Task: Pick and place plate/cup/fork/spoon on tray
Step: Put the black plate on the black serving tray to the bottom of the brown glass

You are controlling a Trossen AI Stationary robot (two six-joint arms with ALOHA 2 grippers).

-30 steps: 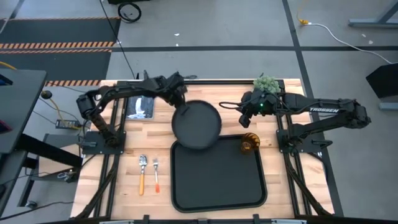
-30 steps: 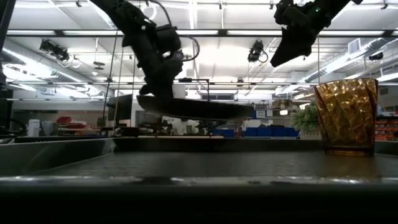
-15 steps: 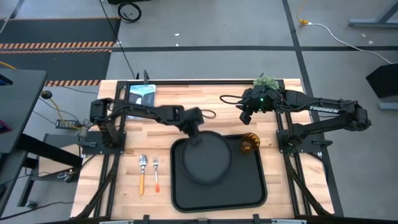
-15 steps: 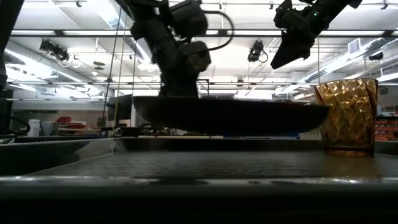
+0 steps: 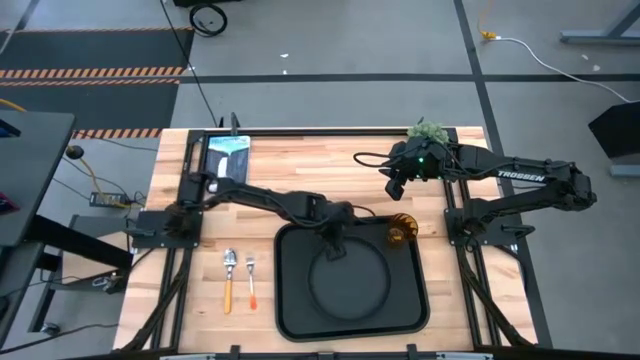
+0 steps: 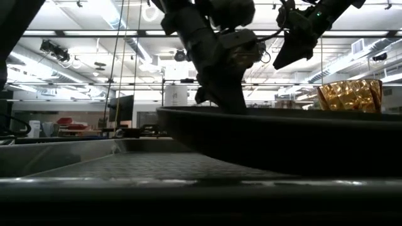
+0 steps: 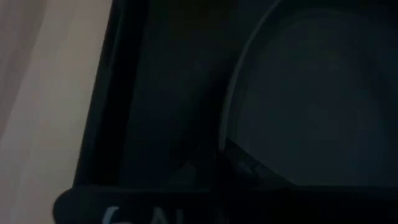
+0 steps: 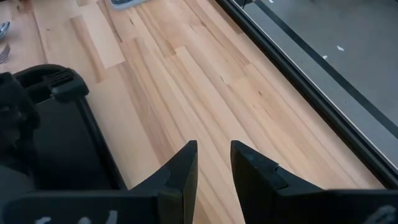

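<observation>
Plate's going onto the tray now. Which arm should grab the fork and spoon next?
Probably the left. The fork and spoon lie on the table left of the tray, on the left arm's side. The left gripper is at the plate close by; the right gripper hangs beyond the cup.

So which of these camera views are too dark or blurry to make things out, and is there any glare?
Left wrist view: dim and soft, only the plate rim and tray edge distinguishable. Low view: the tray wall is an unfocused dark band up close, ceiling lights blow out, and the cup glints. High view: evenly lit, though black plate on black tray barely separates.
</observation>
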